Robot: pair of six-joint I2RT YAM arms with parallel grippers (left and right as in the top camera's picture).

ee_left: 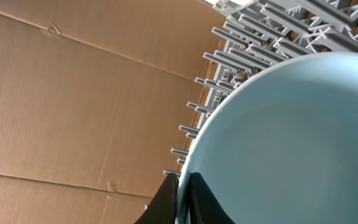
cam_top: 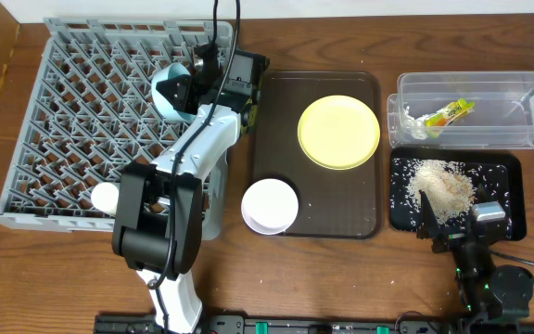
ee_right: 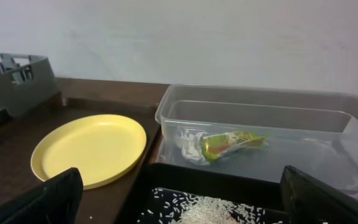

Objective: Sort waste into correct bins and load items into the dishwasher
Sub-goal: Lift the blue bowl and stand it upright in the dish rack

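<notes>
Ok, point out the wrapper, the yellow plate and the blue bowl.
wrapper (cam_top: 450,112), overhead view, its middle.
yellow plate (cam_top: 338,132), overhead view, its centre.
blue bowl (ee_left: 303,143), left wrist view, its wall.

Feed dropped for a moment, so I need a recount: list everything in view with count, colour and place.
dish rack: 1, grey, table's left side
blue bowl: 1, light blue, held over the rack
cup: 1, white, in the rack's near side
brown tray: 1, dark brown, centre
plate: 1, pale yellow, on the brown tray
white bowl: 1, white, at the tray's near-left corner
clear tub: 1, transparent, far right
wrapper: 1, green-and-yellow, in the tub
black tray: 1, black, near right
rice: heap plus loose grains, whitish, in the black tray
left arm: 1, white-black, jaws shut on the blue bowl
right arm: 1, black, jaws open over the black tray
</notes>
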